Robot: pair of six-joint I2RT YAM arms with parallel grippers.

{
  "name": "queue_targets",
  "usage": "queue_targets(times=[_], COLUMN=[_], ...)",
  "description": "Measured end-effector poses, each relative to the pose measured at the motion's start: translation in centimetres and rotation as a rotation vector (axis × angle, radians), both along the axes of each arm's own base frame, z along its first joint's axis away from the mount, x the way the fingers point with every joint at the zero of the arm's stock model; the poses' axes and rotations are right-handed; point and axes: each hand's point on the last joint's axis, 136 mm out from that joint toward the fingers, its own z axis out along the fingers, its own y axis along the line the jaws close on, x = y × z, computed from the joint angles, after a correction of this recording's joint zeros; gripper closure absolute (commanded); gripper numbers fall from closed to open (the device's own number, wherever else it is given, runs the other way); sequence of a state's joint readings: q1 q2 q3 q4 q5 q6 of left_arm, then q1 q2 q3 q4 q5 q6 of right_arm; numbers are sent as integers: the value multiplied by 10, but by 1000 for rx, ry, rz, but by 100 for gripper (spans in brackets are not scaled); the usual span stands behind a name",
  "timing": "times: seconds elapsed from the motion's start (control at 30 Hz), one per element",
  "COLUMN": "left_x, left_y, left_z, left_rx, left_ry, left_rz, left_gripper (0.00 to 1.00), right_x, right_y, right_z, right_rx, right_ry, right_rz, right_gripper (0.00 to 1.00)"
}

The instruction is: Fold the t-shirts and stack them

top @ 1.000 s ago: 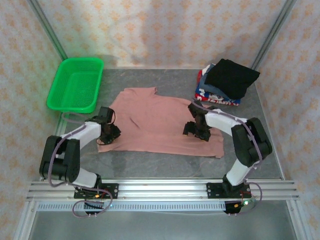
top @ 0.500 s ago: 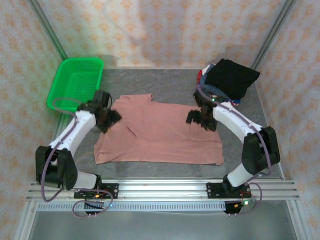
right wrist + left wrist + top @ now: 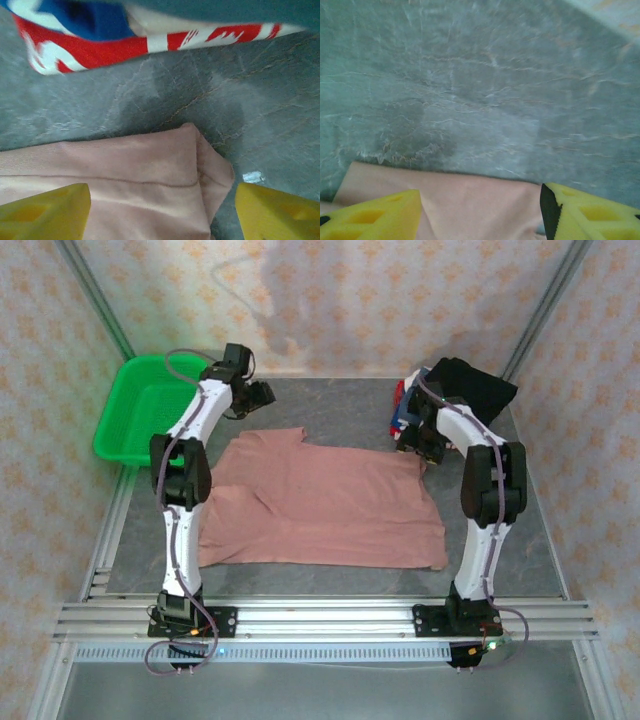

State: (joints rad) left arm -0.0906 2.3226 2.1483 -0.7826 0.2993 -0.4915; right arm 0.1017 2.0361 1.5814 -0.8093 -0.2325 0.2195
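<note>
The pink t-shirt point(image 3: 320, 505) lies spread on the table point(image 3: 330, 405), the left gripper point(image 3: 262, 393) and right gripper point(image 3: 415, 445) hang open and empty at its far corners, and the right one, so near the far-right stack of shirts point(image 3: 455, 400), may snag and topple it.

Soft, even light overhead; both wrist views look slightly blurred.

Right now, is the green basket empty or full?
Empty: the green basket shows a bare mesh floor; the left arm hides one corner.
</note>
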Motion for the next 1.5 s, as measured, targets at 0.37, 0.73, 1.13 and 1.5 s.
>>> queue_targets(times=[0.37,0.73,1.13,1.5], left_x=[-1,3,-11,-12], left_y=[12,29,32,37], left_z=[-34,-34,-63,-65], left_rx=[46,78,101,130], left_ry=[59,47,105,110], left_rz=[-18,11,-3,12], left_gripper=[37,38,40,40], right_x=[13,38,44,57], right_y=[-3,-4,-5,-15], right_z=[-17,-29,-26,49], right_rx=[-18,-41,-50,-129], right_ry=[-17,-55,-72,-298], right_rz=[24,39,62,131], right_gripper=[30,54,98,97])
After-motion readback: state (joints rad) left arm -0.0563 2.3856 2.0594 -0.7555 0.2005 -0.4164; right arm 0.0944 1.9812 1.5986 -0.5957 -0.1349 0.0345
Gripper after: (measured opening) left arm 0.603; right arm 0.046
